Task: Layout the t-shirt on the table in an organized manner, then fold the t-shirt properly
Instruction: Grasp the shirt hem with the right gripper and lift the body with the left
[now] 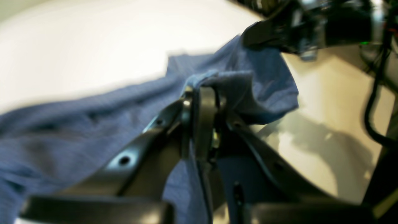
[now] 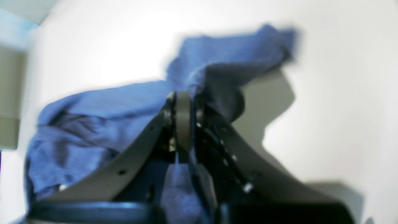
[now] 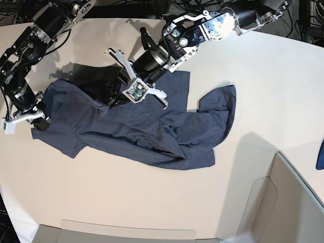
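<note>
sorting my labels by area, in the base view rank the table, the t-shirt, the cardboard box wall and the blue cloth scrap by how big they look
1. table
2. t-shirt
3. cardboard box wall, cut off by the frame and nearer the camera, so unsure
4. blue cloth scrap, only a sliver showing

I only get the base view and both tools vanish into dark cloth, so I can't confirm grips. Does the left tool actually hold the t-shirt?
Observer: Yes. The left wrist view shows the left tool closed, a t-shirt fold pinched at its tips.
Operator: And the right?
Observer: The right wrist view shows the right tool shut on a cloth edge too.
Operator: Edge lying flat?
Observer: No, lifted, casting a shadow on the table.
</note>
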